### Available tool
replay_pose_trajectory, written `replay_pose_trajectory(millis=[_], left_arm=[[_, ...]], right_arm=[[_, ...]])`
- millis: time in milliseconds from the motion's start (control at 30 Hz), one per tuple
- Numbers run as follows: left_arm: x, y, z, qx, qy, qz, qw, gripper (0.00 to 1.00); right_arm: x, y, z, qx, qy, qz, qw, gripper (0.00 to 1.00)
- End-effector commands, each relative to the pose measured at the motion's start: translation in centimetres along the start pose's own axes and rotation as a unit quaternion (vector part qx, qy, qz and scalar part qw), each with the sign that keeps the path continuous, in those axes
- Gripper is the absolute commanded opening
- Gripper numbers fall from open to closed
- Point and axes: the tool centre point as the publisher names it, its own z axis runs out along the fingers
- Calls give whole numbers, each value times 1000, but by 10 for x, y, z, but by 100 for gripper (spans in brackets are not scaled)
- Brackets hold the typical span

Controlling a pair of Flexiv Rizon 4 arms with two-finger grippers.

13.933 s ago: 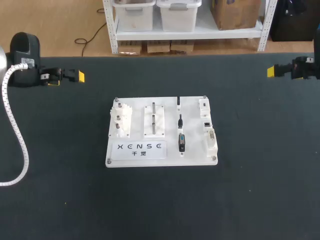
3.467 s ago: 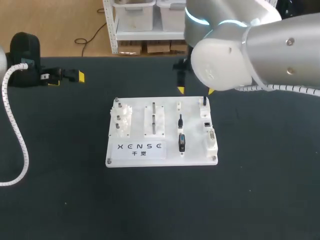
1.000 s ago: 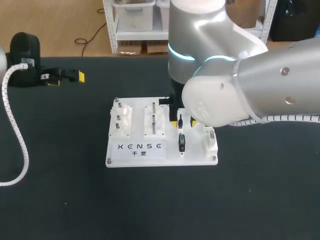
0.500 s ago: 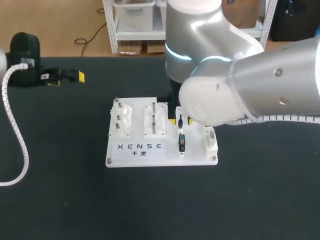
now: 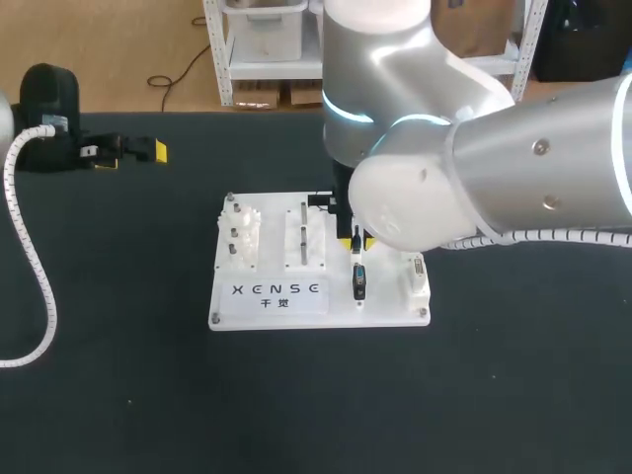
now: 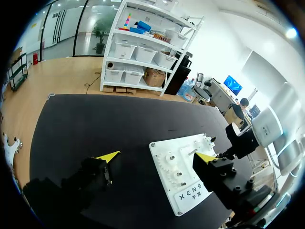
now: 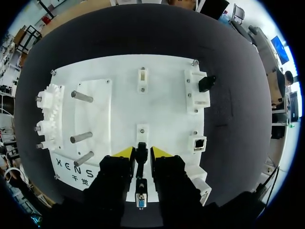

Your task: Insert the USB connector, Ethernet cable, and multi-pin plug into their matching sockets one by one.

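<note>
over the white board [image 7: 162,95], right gripper [image 7: 142,152] flanks the ethernet cable [image 7: 141,147] with spread fingers, seemingly not touching; left gripper [image 6: 157,156], far left, also spread.

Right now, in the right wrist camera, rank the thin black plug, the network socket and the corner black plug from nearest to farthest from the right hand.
1. The thin black plug: between the right hand's fingers.
2. The network socket: beside the hand, by the board's edge.
3. The corner black plug: ahead, at the board's far corner.
</note>
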Motion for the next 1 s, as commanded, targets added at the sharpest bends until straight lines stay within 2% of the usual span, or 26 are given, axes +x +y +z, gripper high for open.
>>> replay_pose_trajectory(millis=[33,233,767,1000], left_arm=[[0,0,0,0,0,0,1000,100],[0,0,0,0,0,0,1000,100],[0,0,0,0,0,0,1000,100],[0,0,0,0,0,0,1000,100]], right_arm=[[2,1,0,0,-4,1,1000,15],[3,0,-1,-2,-8,0,1000,0],[4,-6,-25,-24,-35,6,999,0],[4,-27,-30,-20,-39,18,999,0]])
